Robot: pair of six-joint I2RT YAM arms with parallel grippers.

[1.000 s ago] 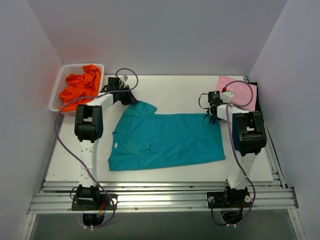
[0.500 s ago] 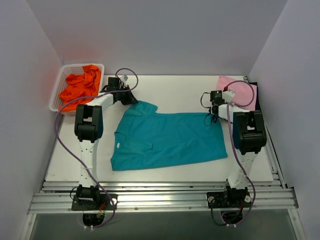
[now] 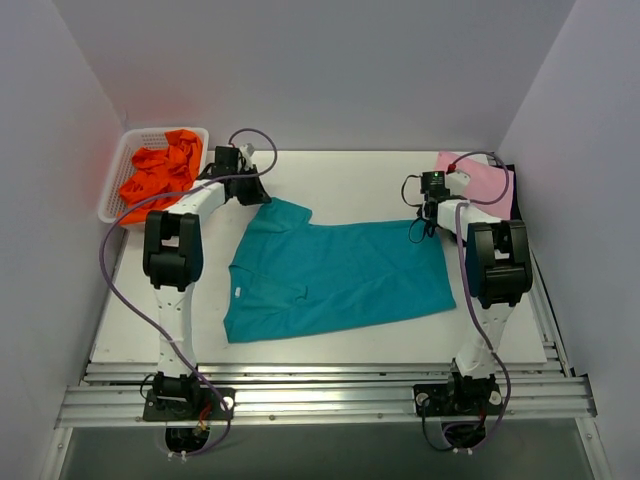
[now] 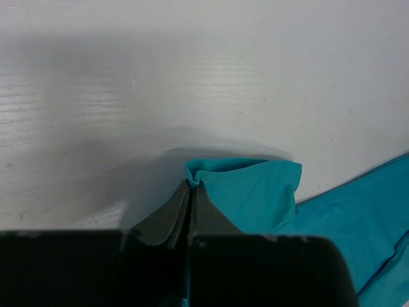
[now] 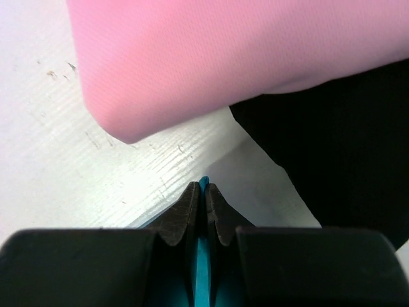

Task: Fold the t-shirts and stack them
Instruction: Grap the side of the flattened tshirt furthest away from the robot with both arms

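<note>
Far left, the white mesh basket (image 3: 113, 196) holds the bunched-up orange shirts (image 3: 160, 172). Just right of it, the left gripper (image 4: 192, 185) is clamped tight on the tip of the teal shirt's (image 3: 340, 275) far-left sleeve. The teal shirt lies mostly flat mid-table (image 3: 340, 180), long axis running left to right, neck to the left, hem to the right. A tiny white tag (image 3: 238, 292) sits at the neck, way too small to read. The right gripper (image 5: 204, 185) is pinched shut on a sliver of teal at the far-right hem corner. Just beyond it, the pink shirt (image 5: 223, 57) rests on the black shirt (image 5: 345, 141).
</note>
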